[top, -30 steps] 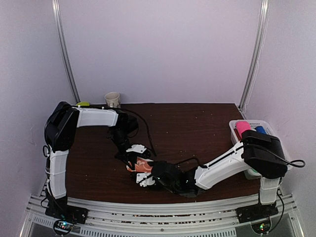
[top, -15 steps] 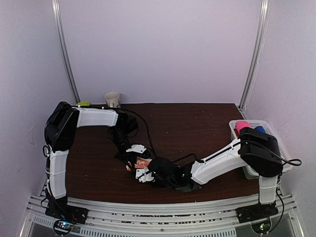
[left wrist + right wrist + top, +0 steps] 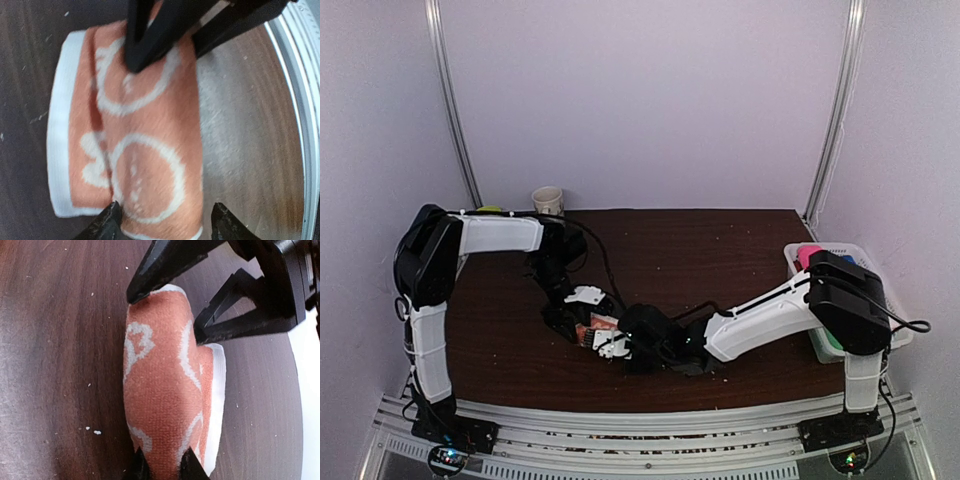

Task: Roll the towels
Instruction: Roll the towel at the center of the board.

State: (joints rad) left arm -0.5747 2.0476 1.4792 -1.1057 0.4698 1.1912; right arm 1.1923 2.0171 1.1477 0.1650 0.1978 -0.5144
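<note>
A dark brown tabletop is seen from above, with 2 white and black arms reaching in from the near edge to meet just left of centre.

At the far left, the left arm bends up and over. Behind it, a pale cup stands at the tabletop's back edge.

The left arm comes down to an orange towel near the front of the tabletop, left of centre. It is the only towel on the tabletop. In the left wrist view, the towel is orange-peach with white bunny-face prints and a white border, and it lies folded over on the wood. The left fingers are spread wide, 1 at each side of one end of the towel, and they are not clamping it.

At the other end, the right fingers are drawn close together and pinch the towel's bulging fold between them. The towel bulges above this grip, with its white edge showing along one side.

The right arm runs low across the tabletop from the right side to the towel.

At the far right, a white basket sits at the tabletop's edge. The right arm's upper joint hides much of it.
</note>
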